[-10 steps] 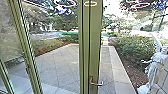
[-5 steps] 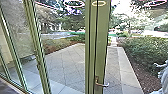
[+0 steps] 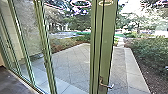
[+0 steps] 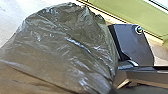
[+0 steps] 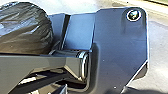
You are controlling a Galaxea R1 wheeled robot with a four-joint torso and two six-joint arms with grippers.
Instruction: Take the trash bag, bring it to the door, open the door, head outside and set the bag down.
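Note:
The dark, translucent trash bag looms large in the left wrist view, its folds drawn together at my left gripper, which is shut on it. Part of the same bag shows beside the robot's base in the right wrist view. Ahead in the head view stands the door's green frame, with a metal lever handle low on it. Whether that door stands ajar I cannot tell.
Tall glass panels with green posts line the left. Beyond them lies a paved yard, with a pale stone border and bushes to the right. Dark indoor floor shows at lower left.
The head view has turned left, bringing more glass panels and the indoor floor into sight. A white shape at the right side has dropped out of that view.

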